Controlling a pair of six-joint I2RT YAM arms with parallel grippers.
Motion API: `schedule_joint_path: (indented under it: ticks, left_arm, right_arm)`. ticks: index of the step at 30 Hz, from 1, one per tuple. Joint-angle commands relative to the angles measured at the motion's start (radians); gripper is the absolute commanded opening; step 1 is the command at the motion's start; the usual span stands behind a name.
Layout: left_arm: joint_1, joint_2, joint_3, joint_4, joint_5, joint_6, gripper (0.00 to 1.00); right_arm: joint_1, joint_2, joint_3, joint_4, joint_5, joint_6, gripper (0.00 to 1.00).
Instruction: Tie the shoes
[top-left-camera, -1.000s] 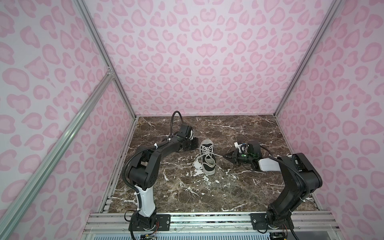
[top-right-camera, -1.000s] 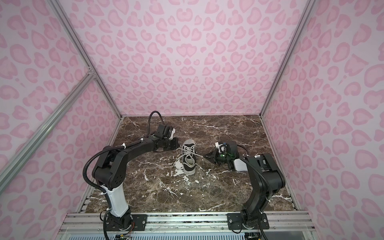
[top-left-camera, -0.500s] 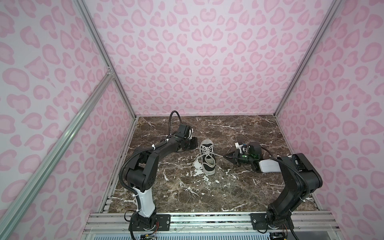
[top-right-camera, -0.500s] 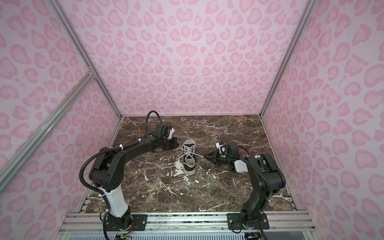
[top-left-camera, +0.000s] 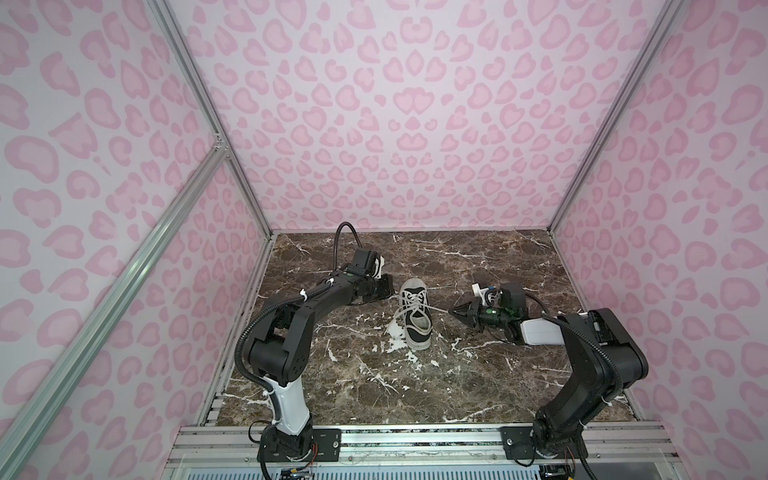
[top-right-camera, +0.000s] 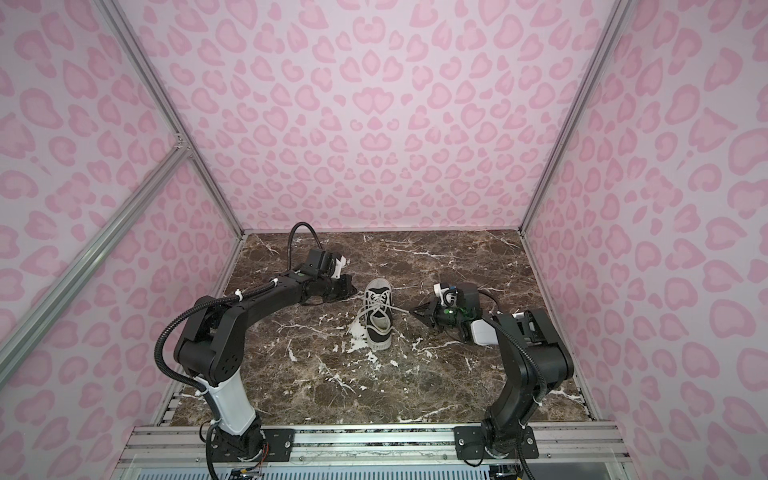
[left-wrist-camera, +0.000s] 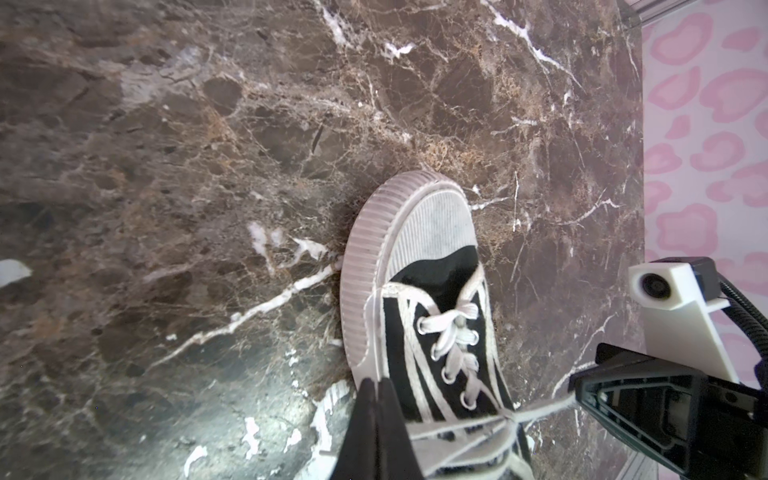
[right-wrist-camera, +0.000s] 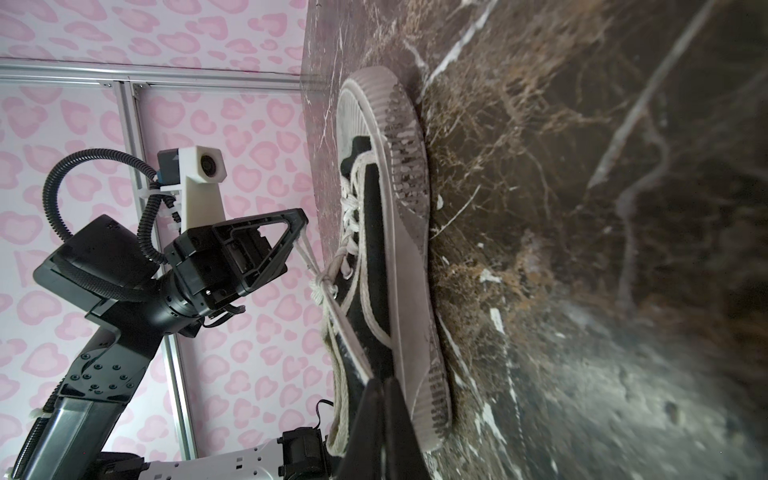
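Shoe (top-left-camera: 417, 316) stands mid-surface (top-left-camera: 457, 374) in both top views, toe away from the arm bases, between our left hand (top-left-camera: 390, 293) and right hand (top-left-camera: 451, 311). Each hand is clamped together on a strand of the laces (top-left-camera: 436, 308), which are drawn out sideways.

We judge the step to be cinching the knot (right-wrist-camera: 322, 284). The next move calls for an even outward pull that does not drag the shoe.

The left wrist view shows a ribbed white toe cap (left-wrist-camera: 432, 224), black canvas and flat off-white laces. In the right wrist view, a doubled strand runs from the left hand to the knot.
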Motion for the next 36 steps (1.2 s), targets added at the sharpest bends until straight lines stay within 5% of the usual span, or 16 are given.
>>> schedule_joint_path:
  ticks: [1,10,12,15,18,21,28,36]
  left_arm:
    - [-0.003,-0.002,0.015,0.029,-0.134,0.012,0.04]
    - [-0.032,0.004,0.023,0.016,-0.133,0.011,0.07]
    - [-0.033,-0.006,0.018,0.018,-0.127,0.018,0.21]
    - [-0.032,-0.027,0.007,0.022,-0.115,0.03,0.54]
    - [-0.031,-0.057,-0.007,0.025,-0.112,0.043,0.65]
    - [-0.02,-0.096,-0.029,0.028,-0.109,0.056,0.68]
    - [-0.009,-0.182,-0.12,-0.033,-0.078,0.232,0.64]
    - [-0.043,-0.225,-0.238,-0.155,-0.098,0.373,0.56]
  right_arm:
    - [0.011,0.012,0.001,-0.055,0.046,0.0,0.0]
    - [0.039,0.033,0.016,-0.046,0.054,0.007,0.02]
    - [0.039,0.03,0.02,-0.058,0.053,0.0,0.17]
    - [0.034,0.017,0.026,-0.096,0.058,-0.024,0.36]
    - [0.017,0.0,0.025,-0.145,0.06,-0.057,0.45]
    - [-0.015,-0.034,0.037,-0.276,0.074,-0.146,0.48]
    - [-0.024,-0.114,0.263,-0.858,0.247,-0.6,0.5]
    - [0.021,-0.017,0.51,-1.065,0.299,-0.762,0.5]
